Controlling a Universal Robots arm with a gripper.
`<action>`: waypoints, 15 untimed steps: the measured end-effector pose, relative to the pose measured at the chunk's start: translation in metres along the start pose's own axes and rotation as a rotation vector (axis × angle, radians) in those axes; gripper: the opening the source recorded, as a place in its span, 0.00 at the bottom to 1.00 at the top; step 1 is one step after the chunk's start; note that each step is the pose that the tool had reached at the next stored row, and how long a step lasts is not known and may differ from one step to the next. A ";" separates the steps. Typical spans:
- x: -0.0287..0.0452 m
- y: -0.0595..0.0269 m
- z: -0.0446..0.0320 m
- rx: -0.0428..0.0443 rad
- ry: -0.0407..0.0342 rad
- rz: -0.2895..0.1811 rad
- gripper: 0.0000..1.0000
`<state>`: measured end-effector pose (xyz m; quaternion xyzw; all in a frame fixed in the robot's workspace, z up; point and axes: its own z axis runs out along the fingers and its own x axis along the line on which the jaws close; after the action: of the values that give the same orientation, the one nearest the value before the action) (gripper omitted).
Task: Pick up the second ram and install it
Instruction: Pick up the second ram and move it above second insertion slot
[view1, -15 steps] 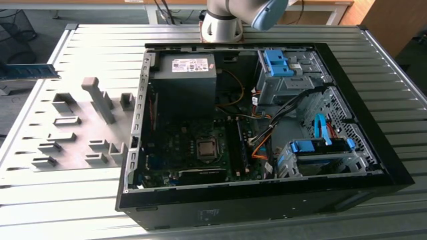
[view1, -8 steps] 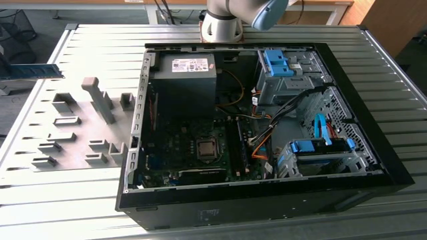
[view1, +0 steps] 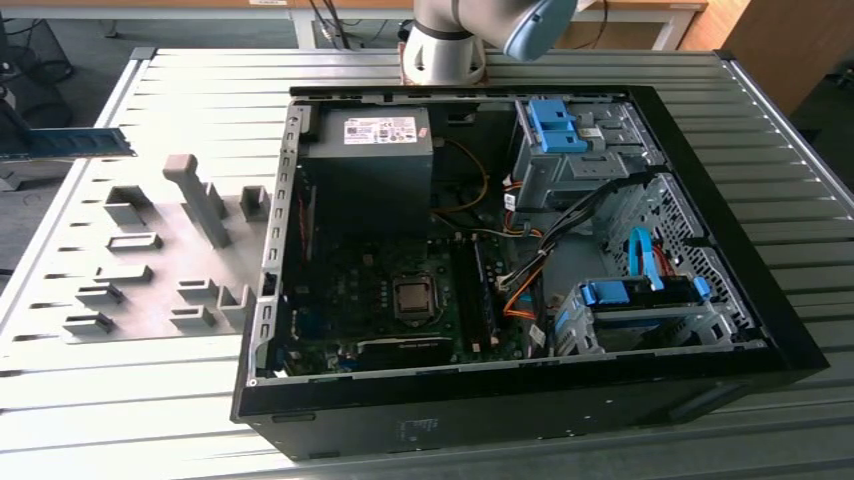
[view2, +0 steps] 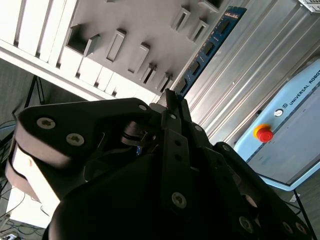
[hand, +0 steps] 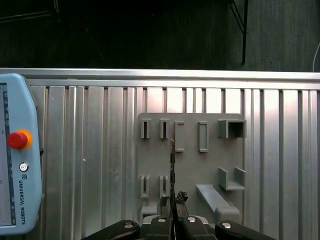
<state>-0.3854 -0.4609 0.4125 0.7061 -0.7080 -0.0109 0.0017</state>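
Green-blue second ram, clenched by gripper, appears edge-on in first wrist view.

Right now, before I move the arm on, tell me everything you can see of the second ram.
The second ram is a long, thin, flat blue-green circuit strip with dark chips in a row along its face. The pincer is shut on one end; the rest juts straight out past the fingertips. In the first wrist view it shows edge-on, with the grey holder plate behind it. Whether it touches a slot I cannot tell.
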 end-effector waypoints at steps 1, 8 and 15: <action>0.0000 -0.0004 0.0000 0.0000 0.0000 0.000 0.14; 0.0000 -0.0041 -0.0001 0.0000 0.0000 0.000 0.14; 0.0000 -0.0077 -0.0002 -0.0001 0.0000 0.000 0.14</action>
<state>-0.3777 -0.4609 0.4126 0.7061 -0.7080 -0.0110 0.0017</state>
